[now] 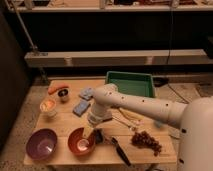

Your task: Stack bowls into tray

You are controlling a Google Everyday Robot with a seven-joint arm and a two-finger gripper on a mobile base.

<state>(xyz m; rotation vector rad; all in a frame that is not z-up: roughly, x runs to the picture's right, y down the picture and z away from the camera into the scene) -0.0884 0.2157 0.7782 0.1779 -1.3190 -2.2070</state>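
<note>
The purple bowl (42, 143) sits at the table's front left. The orange-red bowl (81, 140) sits just right of it, near the front edge. The green tray (129, 83) stands empty at the back right of the table. My white arm reaches across from the right, and my gripper (91, 131) hangs over the right rim of the orange-red bowl, pointing down into it. The arm's wrist hides part of the gripper.
A white cup with orange inside (48, 106), a carrot (57, 88), a small dark cup (63, 95) and blue packets (82, 107) lie on the left half. Grapes (146, 140), a black utensil (119, 150) and a banana (131, 115) lie on the right. The wooden table (60, 124) ends just in front of the bowls.
</note>
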